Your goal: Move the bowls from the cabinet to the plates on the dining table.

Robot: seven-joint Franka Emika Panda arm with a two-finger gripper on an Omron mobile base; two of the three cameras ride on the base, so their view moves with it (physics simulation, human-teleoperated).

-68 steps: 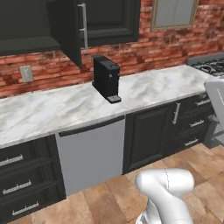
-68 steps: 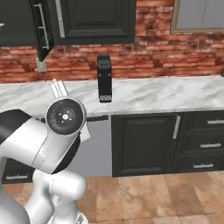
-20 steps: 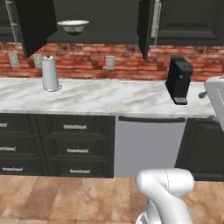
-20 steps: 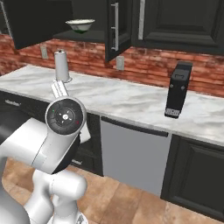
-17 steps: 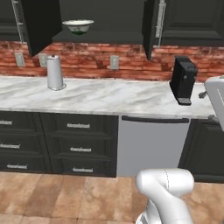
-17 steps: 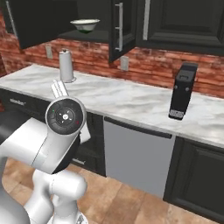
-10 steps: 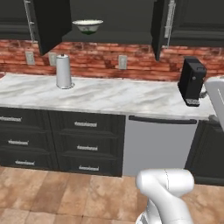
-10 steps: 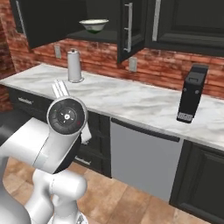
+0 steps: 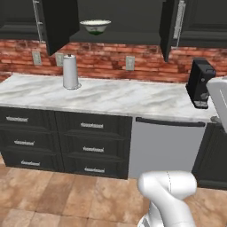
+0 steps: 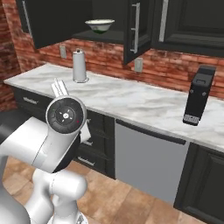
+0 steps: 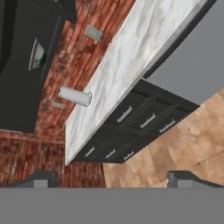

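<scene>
A cream-white bowl with green markings (image 9: 95, 26) (image 10: 99, 25) sits on the shelf of the black wall cabinet (image 9: 128, 17) (image 10: 65, 17), whose panelled doors stand swung open. In the rolled hand view the bowl (image 11: 37, 56) shows small and far off inside the cabinet (image 11: 22, 65). My gripper (image 11: 112, 180) is open, its two fingertips (image 11: 41, 179) wide apart with nothing between them, well away from the cabinet. The folded arm (image 10: 61, 127) rises close in front of the base. The plates and the dining table are out of view.
A marble counter (image 9: 115, 95) backed by brick wall runs under the cabinet, over black drawers (image 9: 57, 142) and a grey dishwasher (image 9: 166, 148). A paper towel roll (image 9: 70, 72) (image 10: 79, 65) and a black coffee machine (image 9: 199, 83) (image 10: 199, 95) stand on it. Brown tiled floor (image 9: 66, 199) lies before it.
The base has driven, so the whole scene has slid right in both base views. The open cabinet with the bowl now sits nearer the middle. The gripper stays open.
</scene>
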